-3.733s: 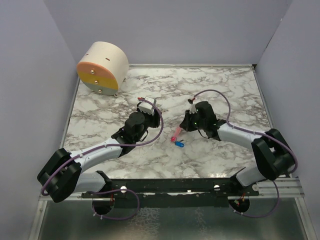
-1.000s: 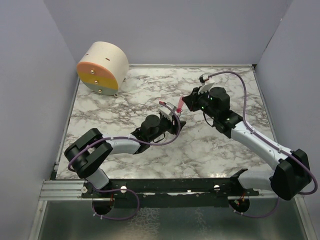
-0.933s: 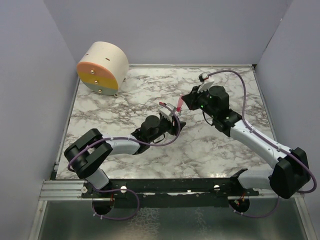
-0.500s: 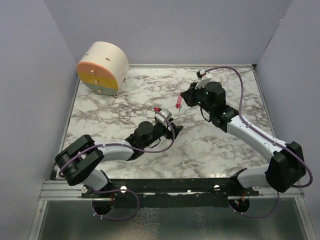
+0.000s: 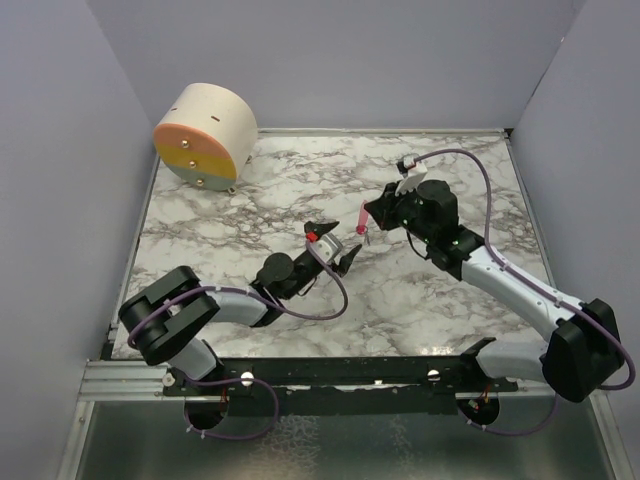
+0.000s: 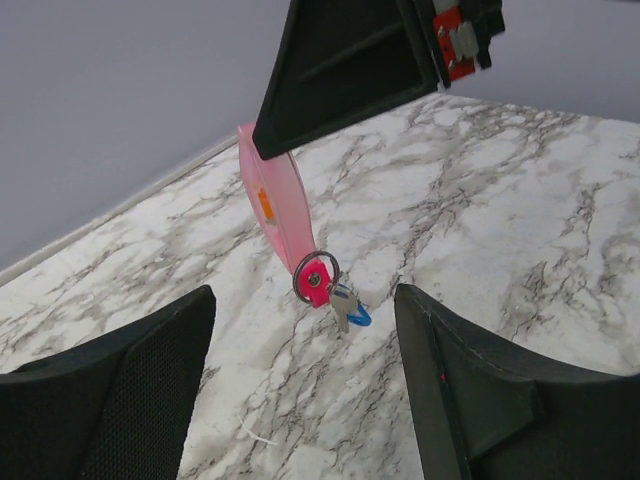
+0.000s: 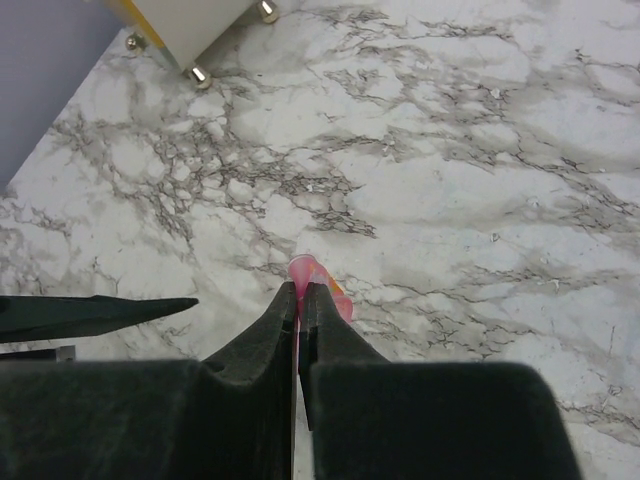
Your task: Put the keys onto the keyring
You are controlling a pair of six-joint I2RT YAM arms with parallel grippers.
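My right gripper (image 7: 298, 288) is shut on the upper end of the pink key (image 6: 275, 205), which hangs downward over the marble table (image 5: 430, 180). The keyring (image 6: 316, 272) is threaded through the hole in the key's red lower end. Its blue tag (image 6: 358, 318) and a short grey metal piece dangle below. My left gripper (image 5: 335, 243) stands open just near-left of the hanging key and touches nothing; the ring hangs between its spread fingers (image 6: 480, 380) in the left wrist view. From above, the key (image 5: 361, 221) shows at the tip of the right gripper (image 5: 372, 213).
A round cream box (image 5: 205, 135) with an orange and yellow face stands at the back left corner. Grey walls close in the table on three sides. A thin white scrap (image 6: 250, 435) lies on the marble below the left gripper.
My left gripper has opened wider and moved closer to the key. My right gripper has come slightly nearer with the key and the ring hanging from it.
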